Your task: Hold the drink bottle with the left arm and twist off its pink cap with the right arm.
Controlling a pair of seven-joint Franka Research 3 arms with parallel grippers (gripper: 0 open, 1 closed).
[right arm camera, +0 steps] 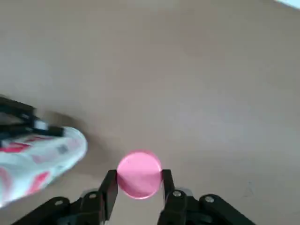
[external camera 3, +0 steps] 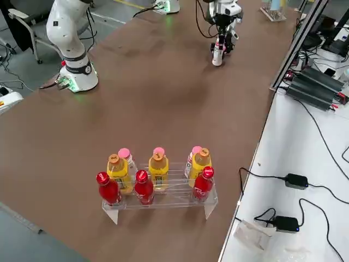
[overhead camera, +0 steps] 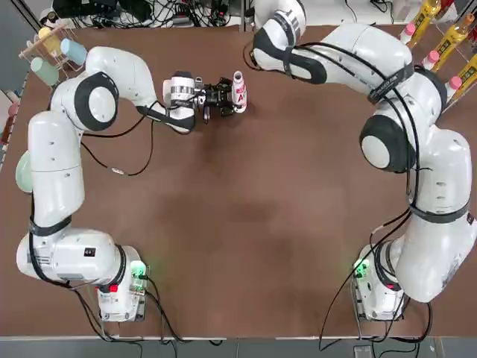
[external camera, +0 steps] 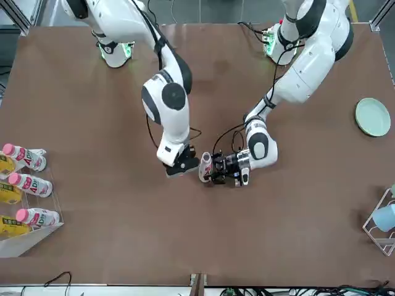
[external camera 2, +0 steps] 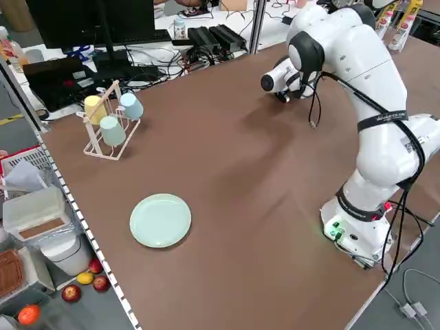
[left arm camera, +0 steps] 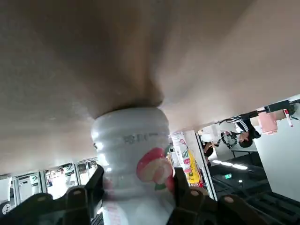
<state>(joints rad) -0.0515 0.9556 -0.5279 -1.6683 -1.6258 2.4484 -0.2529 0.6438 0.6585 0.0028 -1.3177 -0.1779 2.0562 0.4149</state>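
Brown worktop (overhead camera: 246, 224), both arms reaching toward its far middle, about twelve o'clock in the top view. Left arm (overhead camera: 56, 156) stretched in from nine o'clock, left tool (overhead camera: 229, 99) lying level, clamped tight around the bottle's middle. Right arm (overhead camera: 417, 149) bent in from three o'clock; right tool (external camera: 185, 165) just beside the bottle, in the front view at its nine o'clock, pinched shut on the cap, which is already off the neck. Bottle (overhead camera: 239, 90) upright on the worktop, base down, label (left arm camera: 152, 168) between the left fingers (left arm camera: 77, 199). Probably light and thin-walled, ribbed plastic that could dent or slip under a hard squeeze; best held round the waist as now, low enough to leave the neck free, and kept level since likely open and spillable. Cap (right arm camera: 139, 174) tiny, stiff, smooth-rimmed, easy to drop; gripped across its rim by the right fingers (right arm camera: 108, 187), apart from the bottle (right arm camera: 37, 161).
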